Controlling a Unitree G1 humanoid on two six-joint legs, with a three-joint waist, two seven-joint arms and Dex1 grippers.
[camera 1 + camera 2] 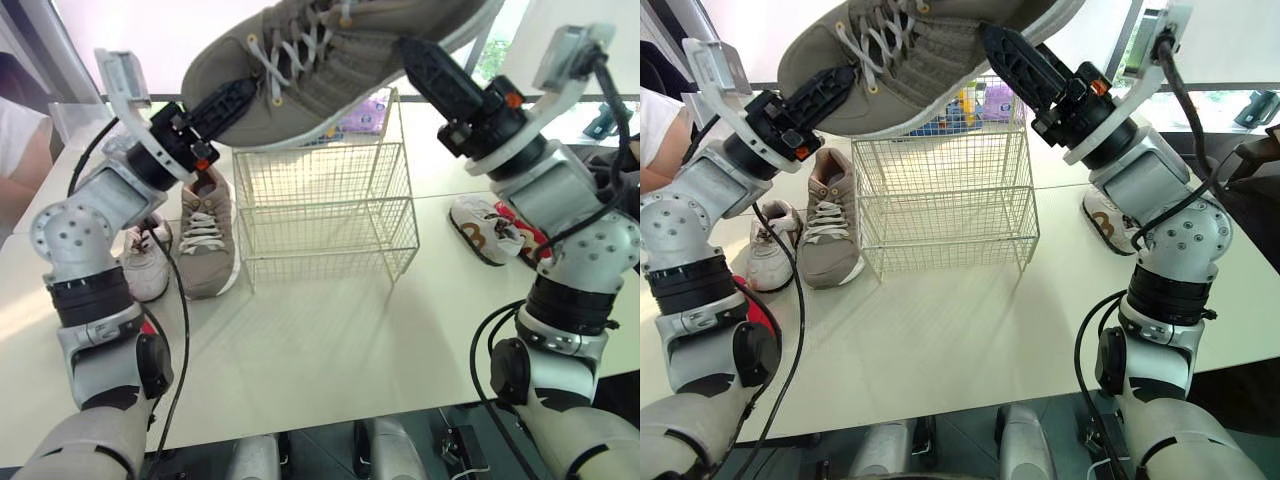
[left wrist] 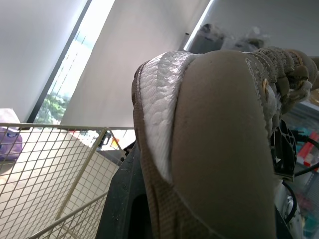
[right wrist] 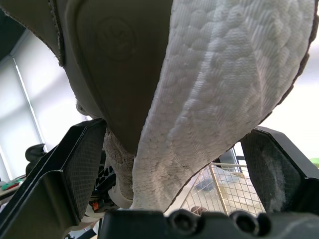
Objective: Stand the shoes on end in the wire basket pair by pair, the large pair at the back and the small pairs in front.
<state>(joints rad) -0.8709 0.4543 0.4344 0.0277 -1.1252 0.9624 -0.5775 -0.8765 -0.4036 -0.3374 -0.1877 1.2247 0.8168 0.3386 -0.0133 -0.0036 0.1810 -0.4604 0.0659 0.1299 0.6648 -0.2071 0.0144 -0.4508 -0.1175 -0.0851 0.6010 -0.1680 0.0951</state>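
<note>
A large taupe lace-up sneaker [image 1: 320, 60] hangs at the top centre of the frame, above the cream wire basket [image 1: 325, 210] standing mid-frame on the white table [image 1: 320, 350]. Just left of the basket lies a matching taupe sneaker [image 1: 207, 235], with a small white sneaker [image 1: 145, 262] further left. Small white-and-red shoes [image 1: 490, 230] lie at mid-right.

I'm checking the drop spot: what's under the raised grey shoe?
The wire basket stands under the grey shoe, no shoes visible inside; the shoe hides part of its back rim.

Tan shoe [image 3: 209, 89] within right claw [image 3: 177, 134]
</note>
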